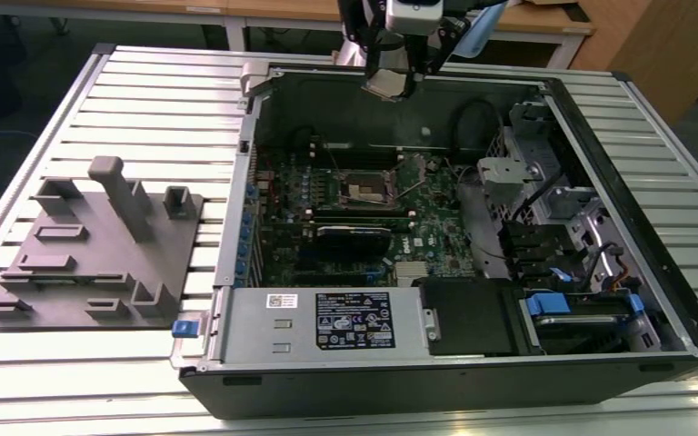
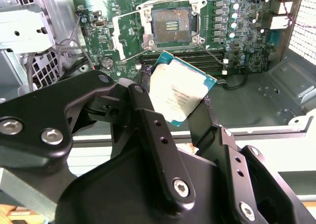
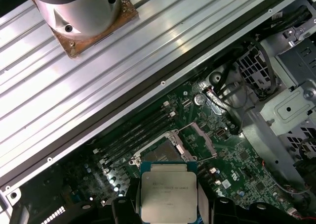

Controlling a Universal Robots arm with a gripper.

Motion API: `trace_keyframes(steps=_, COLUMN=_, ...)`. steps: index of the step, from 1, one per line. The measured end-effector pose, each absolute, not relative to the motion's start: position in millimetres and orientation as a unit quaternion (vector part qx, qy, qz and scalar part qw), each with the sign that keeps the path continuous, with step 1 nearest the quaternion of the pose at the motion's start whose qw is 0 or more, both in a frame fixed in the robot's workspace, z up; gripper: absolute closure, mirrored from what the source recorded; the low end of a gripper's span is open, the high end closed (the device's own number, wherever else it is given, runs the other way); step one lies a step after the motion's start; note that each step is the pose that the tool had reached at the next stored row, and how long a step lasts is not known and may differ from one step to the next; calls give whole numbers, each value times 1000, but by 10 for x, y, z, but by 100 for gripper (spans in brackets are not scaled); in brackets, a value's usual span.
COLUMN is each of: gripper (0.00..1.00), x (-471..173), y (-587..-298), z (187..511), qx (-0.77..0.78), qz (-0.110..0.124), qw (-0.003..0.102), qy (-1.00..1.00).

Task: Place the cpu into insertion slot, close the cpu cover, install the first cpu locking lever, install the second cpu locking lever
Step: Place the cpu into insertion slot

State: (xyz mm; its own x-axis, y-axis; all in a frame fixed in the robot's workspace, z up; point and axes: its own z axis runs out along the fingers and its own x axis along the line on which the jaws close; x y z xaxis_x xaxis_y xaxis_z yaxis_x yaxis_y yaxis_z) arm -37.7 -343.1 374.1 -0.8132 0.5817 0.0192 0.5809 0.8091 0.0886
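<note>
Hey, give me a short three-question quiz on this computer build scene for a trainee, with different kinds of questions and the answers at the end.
1. True or false: the end effector is gripping the cpu.
2. The cpu cover is: A) shut over the socket; B) swung open beside the insertion slot; C) gripped in the end effector.
3. Fill in the blank: the insertion slot is ____ (empty or filled).

Key: 1 true; 2 B; 3 empty.
</note>
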Motion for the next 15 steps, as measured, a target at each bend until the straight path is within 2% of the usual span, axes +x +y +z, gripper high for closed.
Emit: trace_keyframes(steps=15, gripper=46, x=-377, y=-3440, z=3741, qx=307, qz=45, qw=4, qy=951)
